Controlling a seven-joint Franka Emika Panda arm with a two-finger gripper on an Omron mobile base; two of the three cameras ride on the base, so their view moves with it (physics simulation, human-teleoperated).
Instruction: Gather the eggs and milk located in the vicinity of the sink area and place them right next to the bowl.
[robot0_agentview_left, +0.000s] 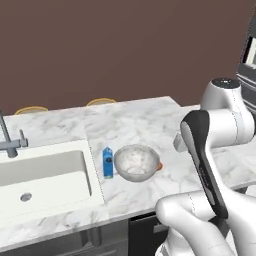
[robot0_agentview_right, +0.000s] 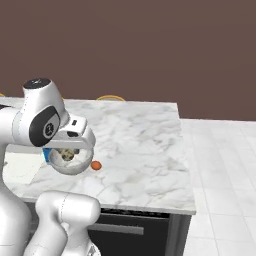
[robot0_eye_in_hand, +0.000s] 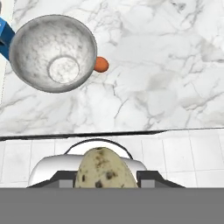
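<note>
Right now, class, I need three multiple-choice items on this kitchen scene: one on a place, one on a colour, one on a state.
1. Where does the milk stand?
A. between sink and bowl
B. inside the sink
C. on the floor
2. What colour is the small egg beside the bowl?
A. green
B. orange
C. white
3. What is the gripper doing?
A. hanging open
B. shut on the egg
C. shut on the milk

Answers: 1 A, carton sits on the counter between them. 2 B, plainly orange. 3 B, the speckled egg sits between its tips.
</note>
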